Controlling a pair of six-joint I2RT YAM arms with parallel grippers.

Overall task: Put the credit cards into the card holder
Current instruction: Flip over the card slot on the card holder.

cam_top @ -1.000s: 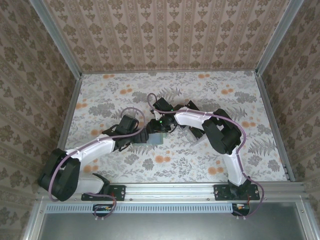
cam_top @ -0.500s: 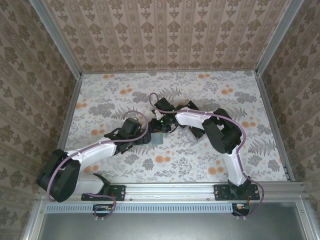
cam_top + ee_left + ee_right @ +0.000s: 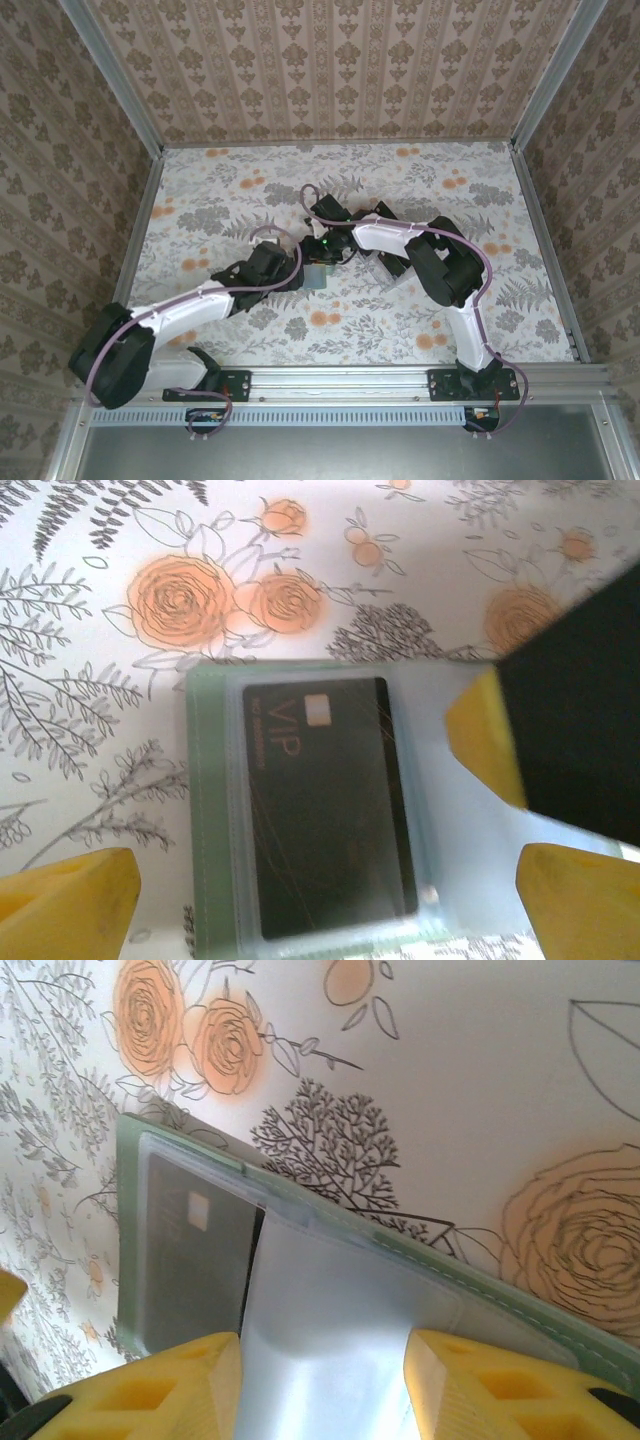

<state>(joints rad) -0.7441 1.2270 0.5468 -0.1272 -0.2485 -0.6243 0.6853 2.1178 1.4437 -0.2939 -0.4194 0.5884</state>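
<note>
The card holder [image 3: 318, 277] lies open and flat on the flower-printed table [image 3: 450, 190], near its middle. The left arm [image 3: 200, 300] reaches it from the near left and the right arm [image 3: 400, 235] from the right, their wrists close together over it. In the left wrist view the card holder [image 3: 205, 810] shows its sage-green border. On its left half lies a black credit card [image 3: 325, 810] marked "VIP", with a small pale chip, inside a clear pocket and squared to the case. The left fingers [image 3: 70, 900] are spread wide, one yellow tip at each lower corner of that view, with nothing gripped between them; the holder lies beyond the gap. One yellow finger of the right arm [image 3: 480, 735] comes in from the right over the pale, bluish right half of the holder. In the right wrist view the right fingers [image 3: 140, 1390] stand partly apart, and a translucent flap [image 3: 330, 1310] of the holder fills the gap and reaches both inner faces (whether they pinch it or only flank it, I cannot tell). Beside the flap the credit card [image 3: 195, 1260] shows dimly through the clear pocket, its chip toward the far end. The stitched green edge of the card holder [image 3: 520, 1300] runs slantwise across the table's orange roses.
</note>
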